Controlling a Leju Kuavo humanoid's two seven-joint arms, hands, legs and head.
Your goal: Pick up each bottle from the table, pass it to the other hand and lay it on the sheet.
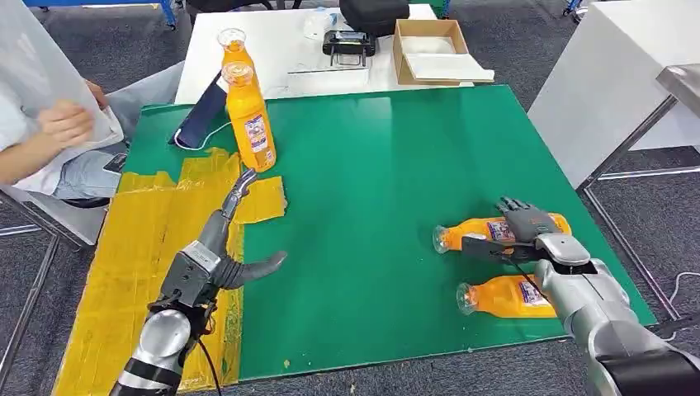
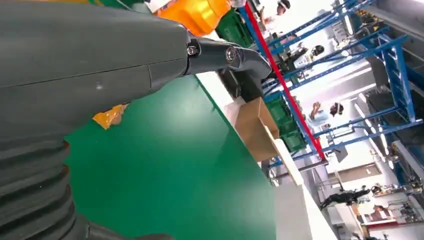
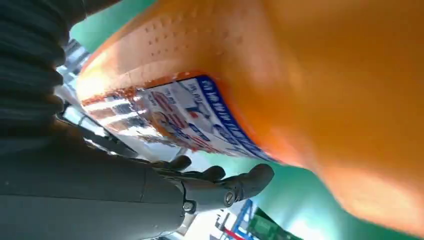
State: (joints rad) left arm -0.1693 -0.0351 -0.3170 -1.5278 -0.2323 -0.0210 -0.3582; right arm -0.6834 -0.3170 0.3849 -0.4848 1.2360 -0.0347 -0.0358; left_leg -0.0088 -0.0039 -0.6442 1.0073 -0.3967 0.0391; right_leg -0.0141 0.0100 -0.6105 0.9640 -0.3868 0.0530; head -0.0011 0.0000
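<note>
Right hand [image 1: 518, 227] sits over the far lying bottle [image 1: 483, 232]; grip unclear, can't tell if closed. Wrap mid-label w/ firm hold before lifting. Left hand [image 1: 235, 239], open & empty, waits near the yellow sheet [image 1: 148, 239].

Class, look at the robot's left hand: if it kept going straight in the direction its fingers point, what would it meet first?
Most likely the upright orange bottle. The left hand is open, its fingers aimed up the yellow sheet towards the bottle's base, though depth is hard to judge.

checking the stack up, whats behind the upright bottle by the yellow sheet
A second upright bottle stands right behind the near bottle; its cap and shoulder show, and its lower body is covered. Beside them leans a dark blue pouch.
</note>
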